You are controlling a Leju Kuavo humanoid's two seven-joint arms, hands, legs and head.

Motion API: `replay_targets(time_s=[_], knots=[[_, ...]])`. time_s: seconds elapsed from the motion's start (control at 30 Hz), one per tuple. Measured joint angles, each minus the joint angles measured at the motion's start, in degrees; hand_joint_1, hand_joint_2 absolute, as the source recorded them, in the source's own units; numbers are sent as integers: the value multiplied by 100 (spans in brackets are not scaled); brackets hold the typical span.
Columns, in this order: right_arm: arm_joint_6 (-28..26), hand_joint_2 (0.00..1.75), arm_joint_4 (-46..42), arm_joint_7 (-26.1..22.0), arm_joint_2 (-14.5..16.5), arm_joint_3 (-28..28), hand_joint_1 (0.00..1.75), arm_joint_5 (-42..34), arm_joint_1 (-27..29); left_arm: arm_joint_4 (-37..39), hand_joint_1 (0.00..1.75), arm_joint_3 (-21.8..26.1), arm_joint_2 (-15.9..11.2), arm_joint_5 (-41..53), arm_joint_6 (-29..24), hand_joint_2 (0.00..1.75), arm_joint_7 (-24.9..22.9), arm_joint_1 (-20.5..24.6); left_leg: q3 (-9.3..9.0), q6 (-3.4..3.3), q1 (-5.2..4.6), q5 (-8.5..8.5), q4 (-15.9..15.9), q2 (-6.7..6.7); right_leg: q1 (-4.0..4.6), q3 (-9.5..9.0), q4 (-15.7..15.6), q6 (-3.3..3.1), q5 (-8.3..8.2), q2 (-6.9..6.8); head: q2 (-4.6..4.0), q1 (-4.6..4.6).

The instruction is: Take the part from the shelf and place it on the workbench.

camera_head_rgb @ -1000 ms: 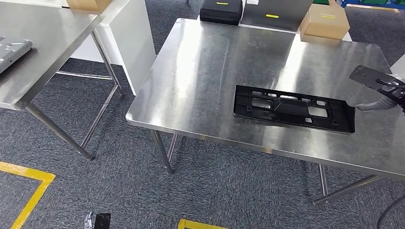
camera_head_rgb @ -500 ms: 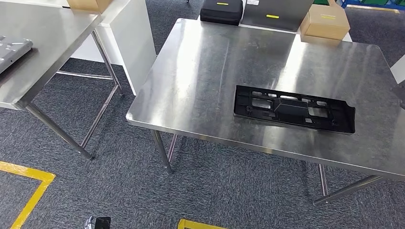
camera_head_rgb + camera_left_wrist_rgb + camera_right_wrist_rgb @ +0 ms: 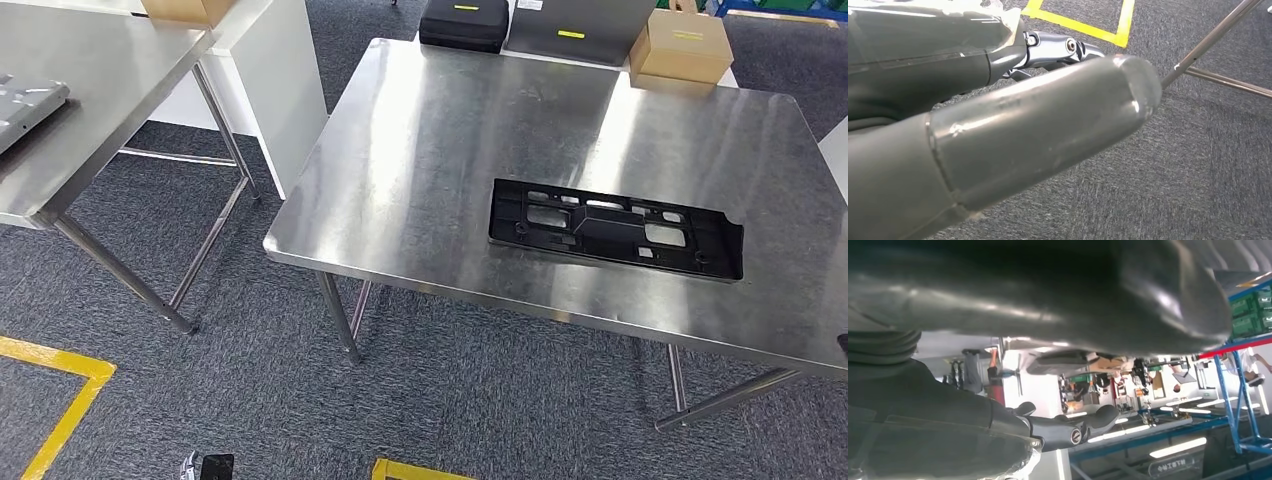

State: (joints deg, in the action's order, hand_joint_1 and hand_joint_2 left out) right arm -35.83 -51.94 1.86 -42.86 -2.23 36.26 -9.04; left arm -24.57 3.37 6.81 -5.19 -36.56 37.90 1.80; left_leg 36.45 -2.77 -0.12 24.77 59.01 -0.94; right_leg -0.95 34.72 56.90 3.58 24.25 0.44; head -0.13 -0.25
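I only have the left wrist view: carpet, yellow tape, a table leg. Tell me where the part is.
Observer: In the head view the black part lies flat on the steel workbench, near its front edge, with no hand on it.
Operator: Report the right hand.
Observer: The right wrist view shows the right hand holding nothing, thumb and fingers apart.
Operator: Name what's behind the bench.
Observer: A black case and a cardboard box sit beyond its far edge.

part (image 3: 615, 229) lies on the workbench (image 3: 440, 150), near its front edge; boxes (image 3: 680, 45) behind.
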Motion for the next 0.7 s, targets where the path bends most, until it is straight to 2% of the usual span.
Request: replay_targets(time_s=[0.2, 0.33, 0.43, 0.67, 0.7], knots=[[-132, 0, -546, -319, 954, -1165, 0, 388, 851, -10, 0, 2, 16, 30, 10, 0, 0, -6, -3, 7, 11, 3, 0, 9, 7, 3, 0, -4, 2, 5, 0, 0], [-198, 0, -694, -499, 1567, -1594, 0, 563, 1092, -32, 0, 3, 32, 47, 14, 0, 0, -6, -9, 10, 15, 4, 0, 21, 12, 6, 0, -7, 4, 13, 0, 1], [-206, 0, -734, -602, 1881, -1793, 0, 648, 1175, -39, 0, 4, 36, 53, 14, 0, 0, -8, -11, 11, 15, 4, 0, 30, 13, 7, 0, -8, 4, 18, 0, 1], [-233, 0, -75, -1678, 2705, -2511, 0, 1392, 1094, -38, 0, 4, 39, 88, 37, 0, 0, -2, -17, 16, 17, 7, -1, 47, 15, 11, 0, -11, 5, 33, 0, 0], [-232, 44, 121, -1768, 2802, -2638, 0, 1469, 1050, -31, 0, 4, 39, 87, 54, 0, 0, 2, -17, 16, 18, 7, -1, 47, 16, 11, 0, -11, 5, 33, 0, 1]])
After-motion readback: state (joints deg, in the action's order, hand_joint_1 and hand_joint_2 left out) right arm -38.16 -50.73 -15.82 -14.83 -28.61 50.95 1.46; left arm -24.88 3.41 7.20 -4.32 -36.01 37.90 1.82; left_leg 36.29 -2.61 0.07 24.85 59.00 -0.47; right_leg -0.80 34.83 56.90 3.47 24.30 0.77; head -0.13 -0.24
